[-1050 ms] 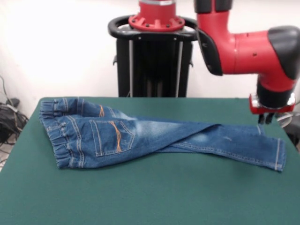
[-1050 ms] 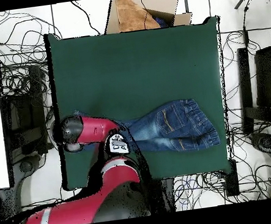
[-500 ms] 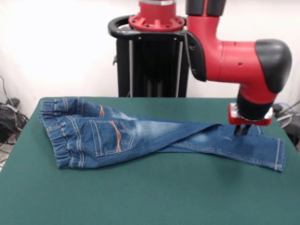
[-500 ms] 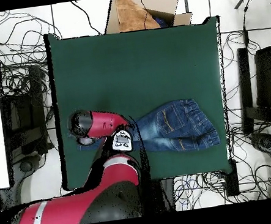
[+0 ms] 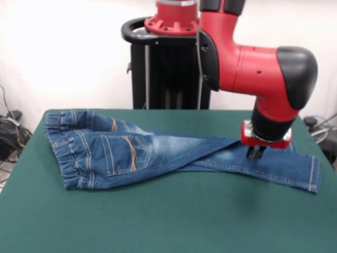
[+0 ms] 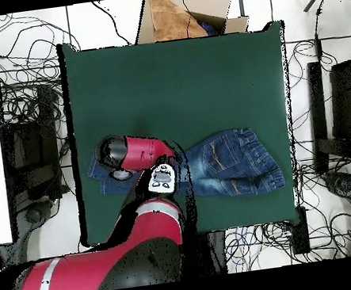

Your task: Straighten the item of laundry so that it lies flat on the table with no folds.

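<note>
The item of laundry (image 5: 131,153) is a small pair of blue jeans lying across the table (image 5: 168,221), its gathered waistband at the left and its legs running right to the hems. The two legs overlap and cross near the middle. My gripper (image 5: 255,153) hangs under the red and black wrist, down on or just above the legs, a short way in from the hems. From above, the jeans (image 6: 229,160) lie near the table's (image 6: 179,87) lower edge, and the arm covers the middle of the legs and hides the gripper.
A cardboard box (image 6: 185,14) stands just beyond the table's top edge in the overhead view. Cables lie on the floor around the table. The black pedestal (image 5: 174,74) rises behind the table's far side.
The arm has swung from past the table's right edge leftward over the trouser legs and come down onto them. The jeans have not moved.
</note>
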Tool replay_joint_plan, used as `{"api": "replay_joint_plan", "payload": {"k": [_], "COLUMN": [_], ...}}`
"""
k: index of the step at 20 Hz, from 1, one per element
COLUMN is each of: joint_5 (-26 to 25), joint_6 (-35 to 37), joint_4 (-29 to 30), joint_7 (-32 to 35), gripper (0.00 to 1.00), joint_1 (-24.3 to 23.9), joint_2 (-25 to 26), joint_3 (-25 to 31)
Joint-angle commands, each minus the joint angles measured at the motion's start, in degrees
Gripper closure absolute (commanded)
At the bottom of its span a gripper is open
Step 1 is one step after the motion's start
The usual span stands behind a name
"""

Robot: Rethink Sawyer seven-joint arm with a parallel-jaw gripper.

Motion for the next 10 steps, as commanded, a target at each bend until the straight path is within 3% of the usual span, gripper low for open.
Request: {"api": "replay_joint_plan", "payload": {"k": [1, 10], "joint_5": [-1.5, -1.3], "joint_6": [9.2, 15.4], "joint_4": [-6.1, -8.5], "joint_7": [15.2, 17.6], "gripper": [1.00, 1.00], "joint_1": [2.4, 5.4], "joint_2": [3.8, 5.3], "joint_3": [-3.4, -7.3]}}
